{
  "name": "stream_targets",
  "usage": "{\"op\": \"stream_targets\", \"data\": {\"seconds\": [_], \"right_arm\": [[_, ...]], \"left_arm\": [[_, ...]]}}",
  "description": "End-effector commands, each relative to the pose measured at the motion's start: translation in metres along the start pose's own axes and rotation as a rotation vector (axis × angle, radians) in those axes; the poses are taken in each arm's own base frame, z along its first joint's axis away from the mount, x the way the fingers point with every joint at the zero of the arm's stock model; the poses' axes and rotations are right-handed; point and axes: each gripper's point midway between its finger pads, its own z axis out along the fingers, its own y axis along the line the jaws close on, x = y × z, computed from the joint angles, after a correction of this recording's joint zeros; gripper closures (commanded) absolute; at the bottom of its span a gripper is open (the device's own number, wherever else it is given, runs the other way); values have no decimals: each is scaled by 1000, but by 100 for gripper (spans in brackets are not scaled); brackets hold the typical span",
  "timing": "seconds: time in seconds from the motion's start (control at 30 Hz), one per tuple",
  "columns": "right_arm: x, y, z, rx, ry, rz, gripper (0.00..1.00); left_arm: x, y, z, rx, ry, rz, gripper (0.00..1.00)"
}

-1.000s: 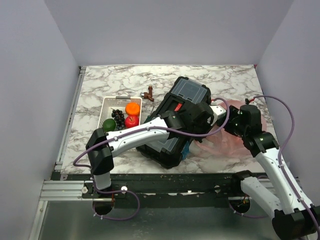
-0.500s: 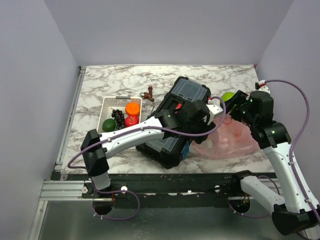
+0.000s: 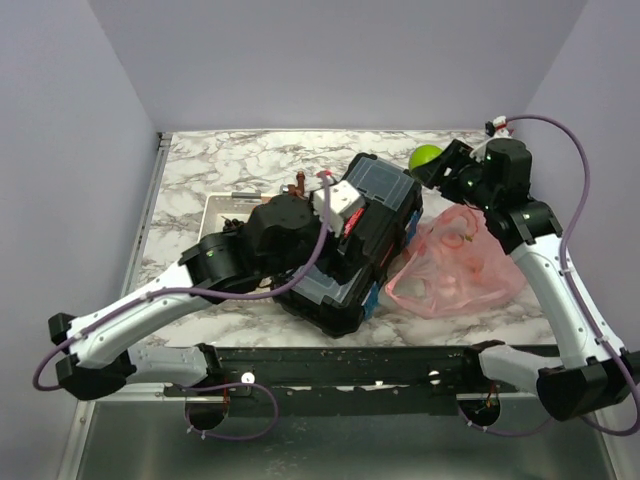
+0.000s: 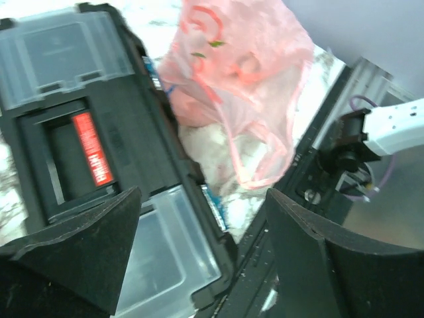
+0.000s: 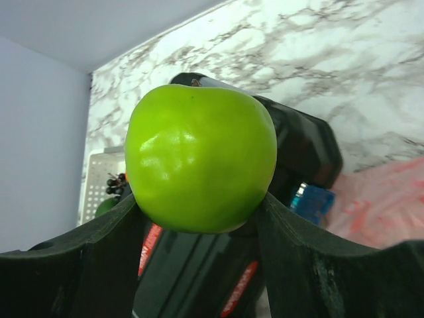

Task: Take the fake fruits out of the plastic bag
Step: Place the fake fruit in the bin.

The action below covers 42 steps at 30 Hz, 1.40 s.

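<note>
Your right gripper (image 5: 199, 205) is pinching a bright green apple (image 5: 201, 158) between its two fingers, one on each lower side of the fruit. From above, the apple (image 3: 427, 157) hangs clear of the surface (image 3: 240, 160), beyond the far right corner of the black toolbox (image 3: 360, 250) and well apart from the plastic bag (image 3: 455, 268).

The bag lies crumpled on the surface just right of the toolbox, its near left edge touching the box's side. In your left wrist view the bag (image 4: 238, 73) is thin and pink, with a loop handle trailing toward the near edge; a few rounded reddish shapes show through the film, but you cannot tell what they are.

Your left gripper (image 4: 202, 199) has its fingers spread wide with nothing between them, above the toolbox's shut lid. That lid has clear panels and a red label.

The white tray (image 5: 99, 165) sits left of the toolbox, mostly hidden by your left arm from above. The right wrist view catches a corner of it holding a dark grape bunch (image 5: 116, 185) and a darker green fruit (image 5: 106, 207).
</note>
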Motion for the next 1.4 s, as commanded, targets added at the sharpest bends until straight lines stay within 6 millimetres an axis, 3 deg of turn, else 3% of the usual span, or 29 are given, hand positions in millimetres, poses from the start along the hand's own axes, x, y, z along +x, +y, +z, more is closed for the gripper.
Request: {"op": "stream_targets", "data": {"seconds": [0.0,0.17,0.4,0.53,0.7,0.77,0.83,1.03,1.2,1.37], "right_arm": [[-15,67,6,-197,-18,-21,99],[17,134,31,-294,60,-79,99],[85,215,62,-400,166,-156,99],[128,254,79,-444,233,-210,99],[175,286,113,-439,283,-297,99],[193,295,126,-437,306,-314,98],[208,300,139,-425,319,-334,90],[241,285,181,-332,332,-382,69],[257,275,193,-308,348,-403,51],[259,272,195,-304,354,-420,38]], "left_arm": [[7,43,-38,-191,-58,-15,22],[1,64,-93,-269,-189,-86,15],[-17,73,-165,-299,-397,-148,9],[-19,75,-193,-302,-471,-159,4],[-11,80,-211,-323,-485,-168,3],[-6,82,-215,-333,-480,-174,3],[-2,84,-219,-341,-480,-181,3],[5,86,-232,-344,-497,-203,3],[8,88,-238,-349,-509,-209,3],[7,88,-236,-352,-503,-205,3]]}}
